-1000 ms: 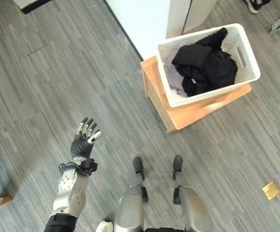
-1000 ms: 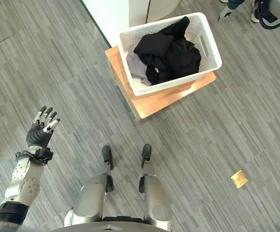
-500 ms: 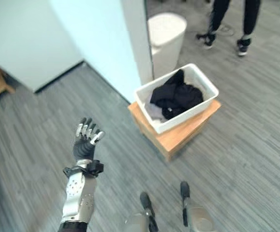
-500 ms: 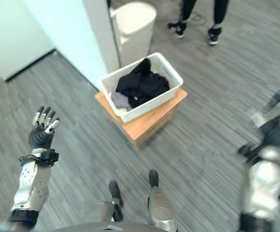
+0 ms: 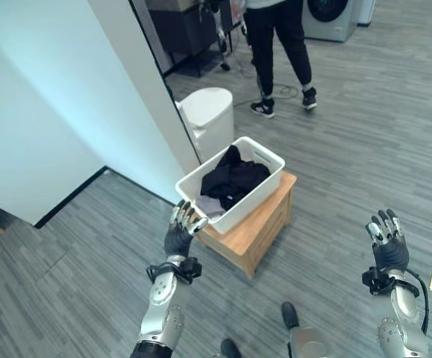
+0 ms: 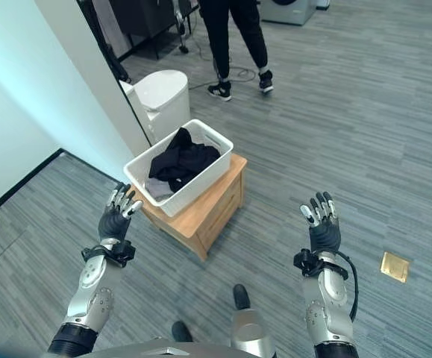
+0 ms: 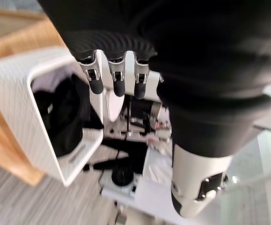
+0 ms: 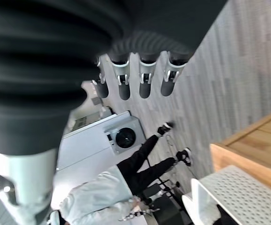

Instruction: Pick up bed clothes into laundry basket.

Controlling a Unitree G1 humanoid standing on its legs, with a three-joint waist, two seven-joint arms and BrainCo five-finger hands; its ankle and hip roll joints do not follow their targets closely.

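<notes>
Left robot hand (image 5: 180,233) is raised in the air with fingers straight and spread, holding nothing, just beside the near corner of the laundry basket (image 5: 269,181). Right robot hand (image 5: 385,245) is likewise raised over the grey floor (image 5: 365,149), fingers extended and empty, well apart from the basket. The white basket sits on a small wooden desk (image 5: 260,227) and contains dark clothes (image 5: 233,179) over a pale garment. A white toilet stands behind it; a person (image 5: 275,45) stands beyond.

txt: none legible | labels/signs: none | nums: none
</notes>
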